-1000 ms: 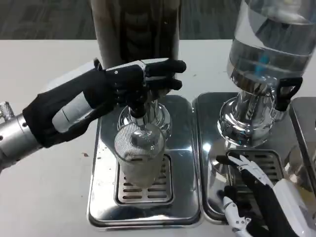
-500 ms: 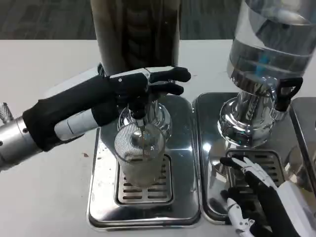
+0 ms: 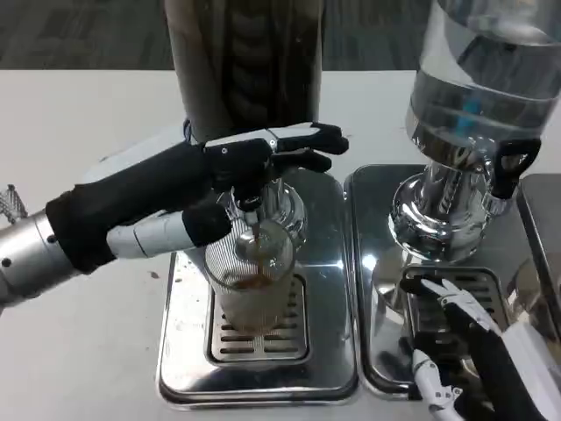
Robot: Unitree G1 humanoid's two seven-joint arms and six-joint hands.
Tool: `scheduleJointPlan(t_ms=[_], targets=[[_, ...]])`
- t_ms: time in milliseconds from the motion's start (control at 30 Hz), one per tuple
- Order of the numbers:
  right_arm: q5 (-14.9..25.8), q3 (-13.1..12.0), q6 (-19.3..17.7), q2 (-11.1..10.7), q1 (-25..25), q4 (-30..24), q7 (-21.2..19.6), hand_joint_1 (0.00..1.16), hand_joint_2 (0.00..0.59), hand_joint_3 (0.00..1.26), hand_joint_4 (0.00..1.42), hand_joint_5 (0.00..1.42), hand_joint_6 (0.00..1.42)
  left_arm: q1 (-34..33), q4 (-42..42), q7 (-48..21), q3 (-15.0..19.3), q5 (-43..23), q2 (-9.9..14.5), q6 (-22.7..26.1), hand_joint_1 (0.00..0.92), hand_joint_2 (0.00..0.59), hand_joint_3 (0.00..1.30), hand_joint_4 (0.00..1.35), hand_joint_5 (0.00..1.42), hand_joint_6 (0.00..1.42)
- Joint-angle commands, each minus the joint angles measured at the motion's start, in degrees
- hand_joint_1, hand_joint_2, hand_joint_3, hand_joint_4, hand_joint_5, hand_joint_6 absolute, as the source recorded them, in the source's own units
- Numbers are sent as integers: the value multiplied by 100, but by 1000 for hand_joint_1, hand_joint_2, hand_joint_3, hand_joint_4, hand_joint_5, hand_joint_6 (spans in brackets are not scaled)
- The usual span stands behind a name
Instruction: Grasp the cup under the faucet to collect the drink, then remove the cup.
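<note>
The left hand is pressing the faucet with fingers extended, holding nothing. Directly below the faucet, the cup is standing on the drip tray, catching brown drink. Right of the cup, the right hand is resting with fingers spread.

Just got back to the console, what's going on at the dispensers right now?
The left robot hand is up at the faucet of the dark drink dispenser, and brown liquid is running into the clear ribbed glass cup standing on the slotted steel drip tray. The cup is only starting to fill. The right robot hand rests open over the neighbouring tray, holding nothing.
</note>
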Motion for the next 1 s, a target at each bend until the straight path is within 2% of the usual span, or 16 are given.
scheduleJointPlan(t_ms=[33, 133, 333, 433, 633, 833, 1000], targets=[[171, -65, -46, -70, -135, -36, 133, 507, 586, 219, 96, 60, 178, 169, -141, -185, -191, 97, 55, -150, 0, 47, 176, 53, 135, 70], [528, -94, -30, -64, -335, 48, 335, 504, 570, 212, 96, 61, 178, 191, -176, -174, -178, 94, 78, -157, 0, 49, 176, 53, 135, 71], [907, -128, -69, -188, -669, 127, 678, 538, 420, 189, 87, 73, 178, 283, -276, -104, -154, 94, 128, -141, 0, 50, 176, 53, 135, 71], [1111, -134, -64, -261, -810, 170, 857, 551, 397, 179, 87, 83, 178, 328, -315, -56, -154, 108, 142, -140, 0, 50, 176, 53, 135, 71], [1339, -52, -104, -418, -1126, 259, 1230, 595, 278, 62, 49, 63, 153, 376, -336, -2, -143, 106, 155, -164, 0, 58, 176, 52, 135, 71], [1408, -24, -46, -458, -1322, 289, 1410, 606, 234, 1, 0, 6, 115, 383, -341, 31, -147, 114, 157, -177, 0, 60, 176, 57, 135, 71], [1498, 66, -4, -474, -1556, 443, 1615, 602, 224, 0, 0, 0, 70, 386, -363, 51, -141, 123, 161, -181, 0, 61, 176, 61, 135, 73]])
